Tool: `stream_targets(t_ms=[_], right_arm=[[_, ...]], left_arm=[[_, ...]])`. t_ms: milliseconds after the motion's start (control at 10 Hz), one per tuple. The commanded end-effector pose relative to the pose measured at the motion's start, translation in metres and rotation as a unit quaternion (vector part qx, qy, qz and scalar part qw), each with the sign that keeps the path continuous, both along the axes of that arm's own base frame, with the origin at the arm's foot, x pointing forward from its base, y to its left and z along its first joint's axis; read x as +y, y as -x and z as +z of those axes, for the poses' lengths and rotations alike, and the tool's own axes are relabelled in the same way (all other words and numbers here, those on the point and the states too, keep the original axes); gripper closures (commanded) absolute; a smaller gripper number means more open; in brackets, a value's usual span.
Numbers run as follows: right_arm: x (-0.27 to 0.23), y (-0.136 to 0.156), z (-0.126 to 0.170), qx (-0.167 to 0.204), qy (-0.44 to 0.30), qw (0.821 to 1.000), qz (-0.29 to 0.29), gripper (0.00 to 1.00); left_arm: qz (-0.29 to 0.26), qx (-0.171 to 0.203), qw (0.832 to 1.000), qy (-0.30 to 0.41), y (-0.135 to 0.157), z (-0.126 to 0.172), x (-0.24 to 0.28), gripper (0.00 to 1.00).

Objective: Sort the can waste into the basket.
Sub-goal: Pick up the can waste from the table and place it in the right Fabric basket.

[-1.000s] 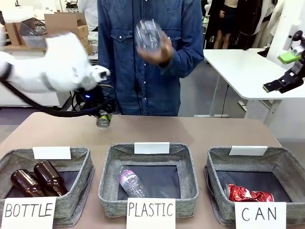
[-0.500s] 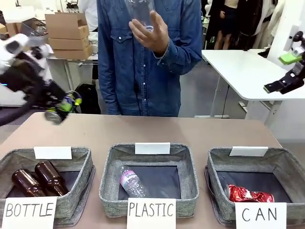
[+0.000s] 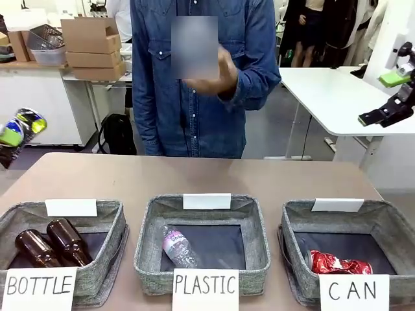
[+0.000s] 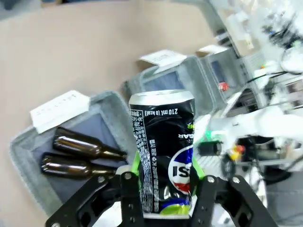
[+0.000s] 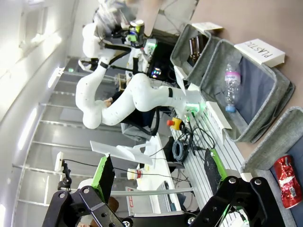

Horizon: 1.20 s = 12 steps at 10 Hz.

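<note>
Dark blue and silver, the dented Pepsi can (image 4: 163, 151) stands upright in the middle of our left wrist view. It is clamped in our left gripper (image 3: 16, 131), which sits at the far left edge of the front view, higher in the frame than the table (image 3: 194, 175) and well apart from the CAN basket (image 3: 295, 217) at the lower right. The crushed red can (image 3: 338, 264) lies inside that basket near its front wall, and our right gripper (image 3: 384, 97) hangs at the upper right of the front view, fingers spread with nothing between them.
</note>
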State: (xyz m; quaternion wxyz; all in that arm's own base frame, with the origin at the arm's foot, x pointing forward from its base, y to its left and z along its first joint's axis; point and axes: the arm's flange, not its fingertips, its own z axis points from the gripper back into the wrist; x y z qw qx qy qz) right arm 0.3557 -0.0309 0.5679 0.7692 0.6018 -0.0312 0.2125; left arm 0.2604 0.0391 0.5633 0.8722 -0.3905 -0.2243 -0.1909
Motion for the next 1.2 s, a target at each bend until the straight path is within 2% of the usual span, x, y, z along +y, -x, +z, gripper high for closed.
stream_targets(t_ms=[0, 400, 500, 600, 800, 1000, 1100], right_arm=[[-0.003, 0.001, 0.000, -0.006, 0.002, 1.000, 0.007, 0.00], [-0.003, 0.001, 0.000, -0.006, 0.002, 1.000, 0.007, 0.00], [-0.003, 0.001, 0.000, -0.006, 0.002, 1.000, 0.007, 0.00], [-0.003, 0.001, 0.000, -0.006, 0.002, 1.000, 0.007, 0.00], [0.000, 0.000, 0.000, 0.000, 0.000, 1.000, 0.000, 0.00], [-0.018, 0.013, 0.003, -0.006, -0.014, 1.000, -0.019, 0.00], [-0.002, 0.001, 0.000, 0.001, -0.001, 1.000, -0.001, 0.00]], left_arm=[[0.003, -0.007, 0.999, -0.045, -0.001, 0.003, -0.012, 1.00], [0.003, -0.007, 0.999, -0.045, -0.001, 0.003, -0.012, 1.00], [0.002, -0.001, 0.999, -0.038, -0.001, 0.002, -0.015, 0.61], [-0.050, -0.018, 0.998, -0.039, 0.002, 0.002, -0.028, 0.61], [-0.113, -0.040, 0.992, -0.026, 0.005, -0.001, -0.058, 0.61], [-0.125, -0.047, 0.990, -0.048, 0.004, 0.000, -0.076, 0.61], [-0.131, -0.045, 0.989, -0.047, 0.004, -0.002, -0.081, 0.61]])
